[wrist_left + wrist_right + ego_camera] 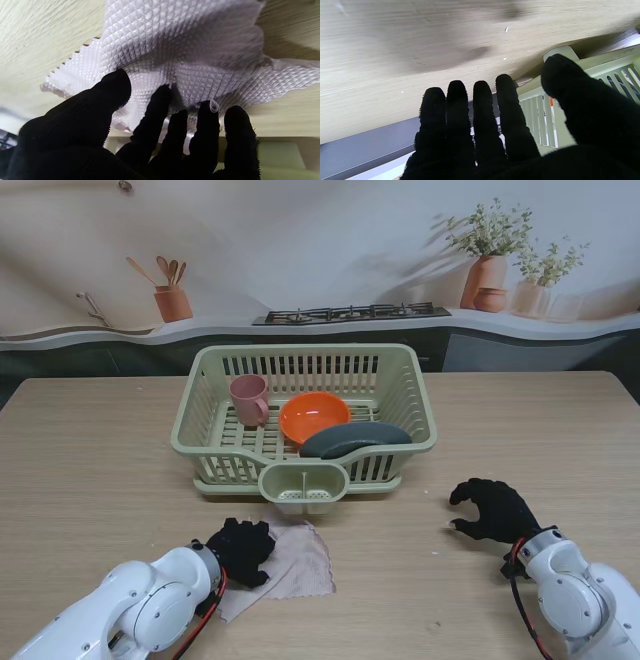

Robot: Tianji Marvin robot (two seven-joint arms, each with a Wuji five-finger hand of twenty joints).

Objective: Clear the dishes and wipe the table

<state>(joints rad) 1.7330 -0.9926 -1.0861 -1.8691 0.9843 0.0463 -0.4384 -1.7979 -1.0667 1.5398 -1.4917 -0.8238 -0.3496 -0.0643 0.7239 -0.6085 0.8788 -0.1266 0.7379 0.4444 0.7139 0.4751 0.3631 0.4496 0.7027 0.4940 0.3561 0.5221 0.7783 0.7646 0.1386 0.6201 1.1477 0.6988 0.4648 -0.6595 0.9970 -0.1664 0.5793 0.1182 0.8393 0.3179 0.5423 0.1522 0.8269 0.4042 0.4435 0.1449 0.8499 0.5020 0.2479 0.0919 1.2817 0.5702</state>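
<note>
basket [420, 395]: 1 cup [248, 399] | 1 bowl [314, 416] | 1 plate [355, 439] | table: 1 cloth [300, 560]

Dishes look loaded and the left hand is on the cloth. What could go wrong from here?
1. The cloth is bunched under the left hand, so a wipe may drag a wad rather than a flat pad.
2. The rack and its front cup sit just beyond the cloth; a forward stroke could bump them.
3. White specks near the right hand may be missed.
</note>
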